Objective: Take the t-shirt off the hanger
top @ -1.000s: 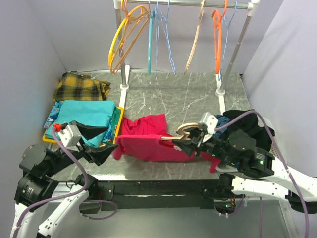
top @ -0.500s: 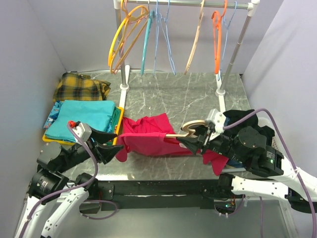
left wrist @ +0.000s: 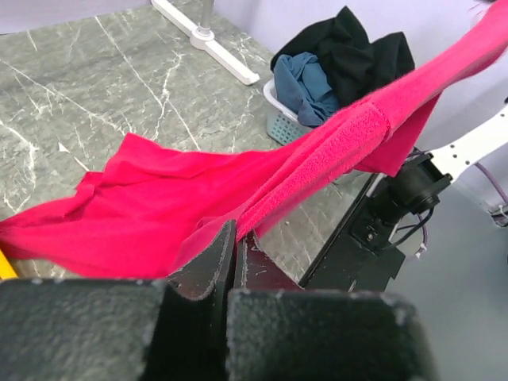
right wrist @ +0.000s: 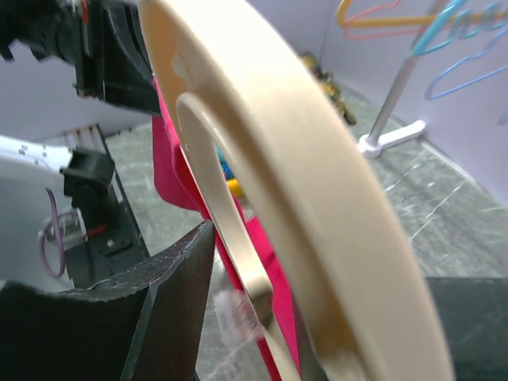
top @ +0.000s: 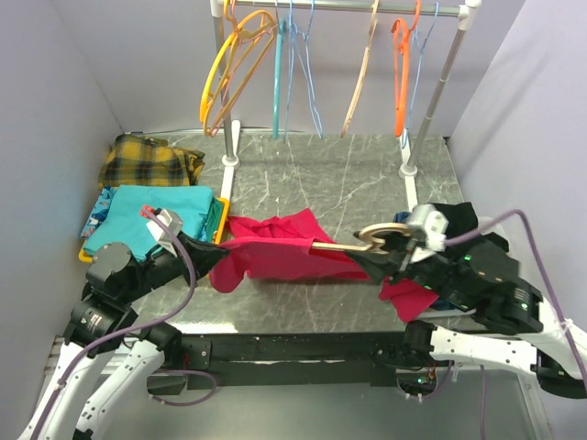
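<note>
My left claw (top: 213, 261) is fully closed and pinches an edge of the t-shirt (top: 275, 257) between its fingertips. My right claw (top: 383, 259) is partly closed around the hanger (top: 341, 246). It grips the hanger just below the hook, with one finger on each side of the wood. The hanger's arm runs into the t-shirt. The t-shirt hangs loosely between both claws over the tabletop (top: 348, 183). Its left part lies on the tabletop, and its right end hangs below my right claw. A basket (left wrist: 279, 111) of dark clothes sits at the right edge.
</note>
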Robot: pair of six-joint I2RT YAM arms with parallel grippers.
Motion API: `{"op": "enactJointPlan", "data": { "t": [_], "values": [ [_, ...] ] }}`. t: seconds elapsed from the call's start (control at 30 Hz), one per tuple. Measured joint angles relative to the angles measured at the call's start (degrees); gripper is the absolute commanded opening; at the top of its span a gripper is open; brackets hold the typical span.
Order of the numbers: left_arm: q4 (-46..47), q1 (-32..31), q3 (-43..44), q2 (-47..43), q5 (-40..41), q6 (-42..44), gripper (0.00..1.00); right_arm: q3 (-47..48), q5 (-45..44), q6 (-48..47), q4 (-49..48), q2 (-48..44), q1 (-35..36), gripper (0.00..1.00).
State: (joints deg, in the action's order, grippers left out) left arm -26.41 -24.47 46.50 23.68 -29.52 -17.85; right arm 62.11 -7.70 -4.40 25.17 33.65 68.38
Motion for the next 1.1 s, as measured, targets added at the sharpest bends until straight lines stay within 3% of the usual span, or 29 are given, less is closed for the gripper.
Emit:
{"op": "enactJointPlan", "data": {
  "t": [0.2,0.3,0.53,0.67,0.93,1.1],
  "values": [
    [0.8,-0.3,0.2,0.2,1.5,-0.5,0.01,0.0,-1.6,-0.4,0.4,-3.7,0.0,0.00],
    [0.4,-0.3,1.6,1.4,6.3,-1.4,0.01,0.0,-2.3,-0.4,0.9,-3.8,0.0,0.00],
    [-2.5,-0.5,10.2,9.4,28.3,-4.7,0.01,-0.7,-3.8,1.4,4.4,-6.4,0.0,0.00],
    [-2.6,-0.7,12.0,12.1,36.1,-6.5,0.01,-1.7,-4.5,3.0,6.4,-6.9,0.0,0.00],
    [-3.5,-0.7,11.3,13.1,43.9,-8.4,0.01,-3.3,-6.5,4.0,9.5,-12.0,0.0,0.00],
    [-3.9,-0.9,8.7,10.8,44.2,-9.8,0.01,-3.3,-6.9,4.9,9.6,-14.9,0.0,0.00]
  ]
}}
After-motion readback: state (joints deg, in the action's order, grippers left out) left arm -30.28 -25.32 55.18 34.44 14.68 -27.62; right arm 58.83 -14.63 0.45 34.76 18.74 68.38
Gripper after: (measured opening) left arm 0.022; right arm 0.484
